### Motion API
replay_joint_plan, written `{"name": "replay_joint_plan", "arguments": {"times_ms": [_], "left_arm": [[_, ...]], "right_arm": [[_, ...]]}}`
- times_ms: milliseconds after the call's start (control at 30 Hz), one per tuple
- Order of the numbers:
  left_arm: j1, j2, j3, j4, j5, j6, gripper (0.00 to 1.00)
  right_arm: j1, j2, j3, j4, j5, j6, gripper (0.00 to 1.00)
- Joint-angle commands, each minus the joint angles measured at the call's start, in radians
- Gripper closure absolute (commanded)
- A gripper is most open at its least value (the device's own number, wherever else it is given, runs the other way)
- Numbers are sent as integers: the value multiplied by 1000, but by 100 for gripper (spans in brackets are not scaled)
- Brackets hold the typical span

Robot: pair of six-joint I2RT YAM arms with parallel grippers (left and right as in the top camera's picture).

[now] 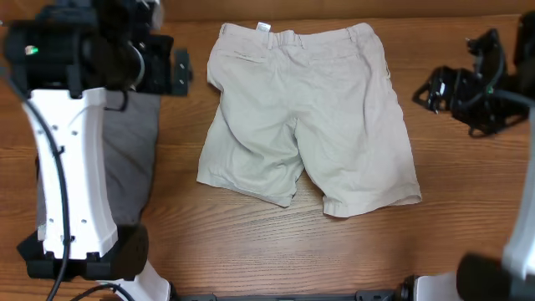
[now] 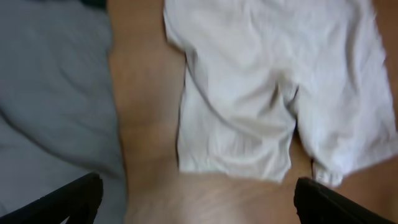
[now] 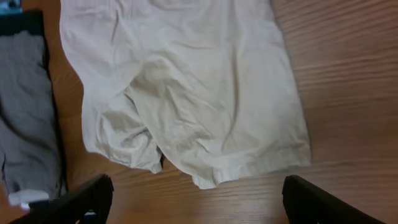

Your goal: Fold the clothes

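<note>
The light beige khaki shorts (image 1: 309, 117) lie flat on the wooden table, waistband at the far edge, both legs toward me. They also show in the left wrist view (image 2: 267, 81) and the right wrist view (image 3: 186, 87). Grey shorts (image 1: 129, 159) lie at the left, partly under the left arm, and show in the left wrist view (image 2: 53, 99) and the right wrist view (image 3: 25, 112). My left gripper (image 2: 196, 202) is open and empty above bare table between the two garments. My right gripper (image 3: 196, 202) is open and empty above the table to the right of the beige shorts.
The white left arm column (image 1: 67, 176) stands over the grey shorts. The black right arm (image 1: 472, 84) sits at the right side of the table (image 1: 468, 184). A black garment edge (image 3: 22, 22) lies by the grey shorts.
</note>
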Motion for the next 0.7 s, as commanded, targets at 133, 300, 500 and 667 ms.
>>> {"name": "replay_joint_plan", "arguments": {"times_ms": [133, 300, 500, 667], "left_arm": [[-6, -31, -425, 61, -35, -41, 0], [-6, -31, -681, 263, -31, -41, 0], [-6, -31, -955, 518, -31, 1, 0], [-6, -31, -1140, 707, -4, 1, 1]], "right_arm": [[5, -173, -144, 8, 87, 63, 0], [5, -197, -298, 54, 84, 63, 0], [5, -196, -455, 156, 51, 63, 0], [5, -196, -517, 223, 43, 85, 0]]}}
